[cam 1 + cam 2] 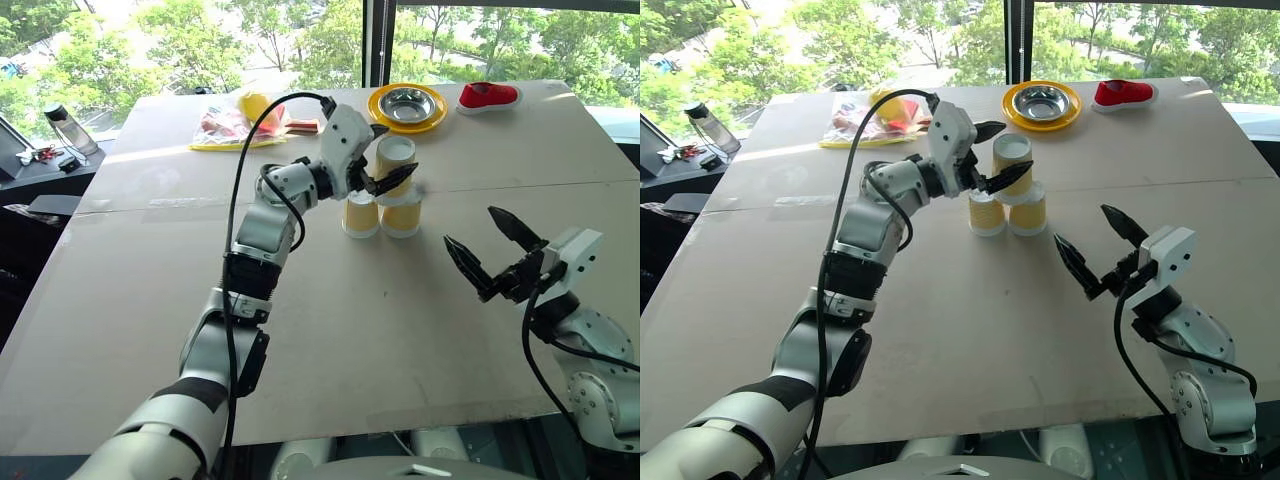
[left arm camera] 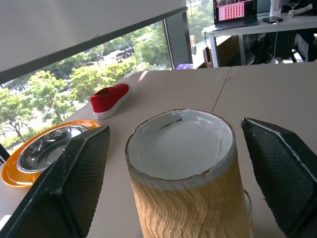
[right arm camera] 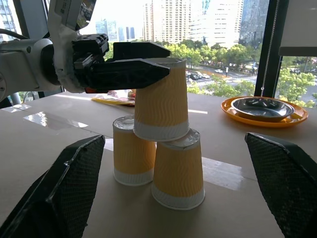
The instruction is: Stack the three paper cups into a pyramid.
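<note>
Standing upside down on the brown desk [image 1: 330, 330], two paper cups [image 3: 132, 156] sit side by side and touching, and a third cup [image 3: 161, 99] rests inverted on top, bridging the pair, so the pyramid [image 1: 385, 198] is built near the far middle of the desk. Its top cup looks a little off-centre toward the right-hand lower cup [image 3: 178, 168], though from this angle that is hard to judge.

Around that top cup is the left tool [image 1: 383, 157], fingers spread to either side of it; in the left wrist view there is a clear gap between each black pad [image 2: 74, 173] and the cup's ribbed wall, so it is not pinching anything. The right tool [image 1: 492, 252] hangs above the desk nearer the robot, well apart from the cups, its two fingers spread wide and empty, pointing toward the stack.

Farther back sits a steel bowl [image 1: 407, 103] in a yellow plate [image 1: 376, 107], with a red shoe [image 1: 488, 96] just beside it to the right. A clear bag [image 1: 235, 125] of colourful things lies at the back left.
</note>
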Motion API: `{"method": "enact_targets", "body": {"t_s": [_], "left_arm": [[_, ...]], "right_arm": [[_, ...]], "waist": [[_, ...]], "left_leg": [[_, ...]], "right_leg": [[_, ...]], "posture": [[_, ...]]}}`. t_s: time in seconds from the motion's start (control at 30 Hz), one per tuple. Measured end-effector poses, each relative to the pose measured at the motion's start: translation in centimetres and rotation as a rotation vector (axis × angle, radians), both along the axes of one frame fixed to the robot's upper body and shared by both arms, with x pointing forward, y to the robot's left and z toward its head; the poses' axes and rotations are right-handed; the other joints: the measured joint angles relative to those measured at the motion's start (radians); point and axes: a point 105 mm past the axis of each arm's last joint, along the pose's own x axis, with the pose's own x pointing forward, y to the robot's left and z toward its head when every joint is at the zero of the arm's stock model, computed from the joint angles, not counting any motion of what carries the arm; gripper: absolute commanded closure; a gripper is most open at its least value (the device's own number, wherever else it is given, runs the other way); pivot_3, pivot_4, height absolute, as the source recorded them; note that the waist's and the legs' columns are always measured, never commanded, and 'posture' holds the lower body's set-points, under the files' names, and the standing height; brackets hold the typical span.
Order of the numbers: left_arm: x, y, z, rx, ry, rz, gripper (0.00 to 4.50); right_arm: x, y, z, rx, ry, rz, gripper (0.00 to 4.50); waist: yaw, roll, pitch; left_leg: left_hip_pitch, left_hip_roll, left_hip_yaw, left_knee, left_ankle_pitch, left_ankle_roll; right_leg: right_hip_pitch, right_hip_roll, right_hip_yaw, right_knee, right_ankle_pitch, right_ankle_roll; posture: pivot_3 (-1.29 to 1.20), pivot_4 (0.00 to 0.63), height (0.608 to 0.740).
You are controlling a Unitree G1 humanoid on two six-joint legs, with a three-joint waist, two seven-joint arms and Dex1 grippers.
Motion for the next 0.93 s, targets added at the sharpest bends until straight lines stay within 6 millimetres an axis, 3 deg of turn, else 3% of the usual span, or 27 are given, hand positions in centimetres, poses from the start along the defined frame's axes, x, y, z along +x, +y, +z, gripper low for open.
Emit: {"method": "enact_targets", "body": {"t_s": [0.07,0.13,0.23,0.33,0.4,0.47,0.53,0.57,0.67,0.8,0.93], "left_arm": [[-0.5,0.2,0.9,-0.027,-0.014,-0.006,0.03],[-1.6,1.1,3.0,-0.078,-0.072,-0.018,0.03],[-4.1,3.0,5.7,-0.143,-0.140,-0.044,0.03],[-5.6,4.8,5.3,-0.140,-0.108,-0.033,0.03],[-6.4,6.2,3.7,-0.119,-0.038,-0.007,0.03],[-7.7,8.3,0.2,-0.067,0.083,0.052,0.03],[-9.1,10.2,-3.9,-0.012,0.209,0.132,0.03],[-10.3,11.4,-7.1,0.037,0.304,0.186,0.03],[-13.1,13.1,-12.4,0.087,0.483,0.277,0.03],[-16.7,13.8,-16.3,0.095,0.590,0.373,0.03],[-17.3,13.9,-17.0,0.083,0.574,0.422,0.03]], "right_arm": [[-0.2,0.0,-0.2,-0.008,0.009,0.006,0.00],[-0.5,-0.1,-0.8,-0.018,0.030,0.016,0.00],[-1.1,-0.2,-1.6,-0.047,0.057,0.045,0.00],[-1.5,-0.2,-2.2,-0.066,0.070,0.071,0.00],[-1.6,-0.4,-2.9,-0.072,0.089,0.084,0.00],[-1.8,-0.8,-4.1,-0.088,0.120,0.095,0.00],[-2.0,-1.3,-5.3,-0.103,0.156,0.111,0.00],[-2.3,-1.7,-6.3,-0.120,0.192,0.128,0.00],[-3.0,-2.8,-8.5,-0.151,0.257,0.152,0.00],[-3.1,-4.2,-9.9,-0.168,0.289,0.163,0.00],[-2.7,-4.7,-10.1,-0.187,0.287,0.188,0.00]], "waist": [[-0.001,0.000,0.000],[-0.004,0.000,0.000],[-0.011,0.001,0.000],[-0.010,0.001,-0.001],[-0.009,0.001,-0.001],[-0.012,0.003,-0.002],[-0.013,0.004,-0.002],[-0.011,0.004,-0.002],[0.012,0.004,-0.001],[0.034,0.006,0.000],[0.048,0.006,0.001]], "left_leg": [[0.000,0.000,0.000,0.000,0.000,0.000],[0.000,0.000,0.000,0.000,0.000,0.000],[0.000,0.001,0.000,0.000,0.000,0.000],[0.001,0.001,0.001,0.000,0.000,0.000],[0.002,0.001,0.001,0.000,0.000,0.000],[0.003,0.001,0.002,0.000,0.000,0.000],[0.004,0.001,0.003,-0.002,0.000,0.000],[0.004,0.002,0.004,-0.003,0.000,0.000],[0.004,0.002,0.003,-0.002,0.000,0.000],[0.011,0.002,0.005,-0.002,-0.003,0.005],[0.015,0.003,0.005,-0.002,-0.004,0.005]], "right_leg": [[0.000,0.000,0.000,0.000,0.000,0.000],[0.000,0.000,0.000,0.000,0.000,0.000],[0.000,0.000,0.001,0.000,0.000,0.000],[0.000,0.000,0.001,0.001,0.000,0.000],[0.000,0.001,0.001,0.001,0.000,0.000],[0.001,0.000,0.003,0.001,0.000,0.000],[0.000,0.001,0.004,0.000,0.000,0.000],[0.000,0.001,0.005,0.000,0.000,0.000],[0.000,0.000,0.004,0.000,0.000,0.000],[0.009,-0.001,0.005,-0.003,0.000,-0.002],[0.014,-0.002,0.003,-0.003,0.000,-0.002]], "posture": [[0.00,0.150,0.732],[0.00,0.150,0.732],[0.00,0.150,0.732],[0.00,0.150,0.732],[0.00,0.150,0.732],[0.00,0.150,0.732],[0.00,0.150,0.732],[0.00,0.150,0.732],[0.00,0.150,0.732],[0.00,0.150,0.732],[0.00,0.150,0.732]]}}
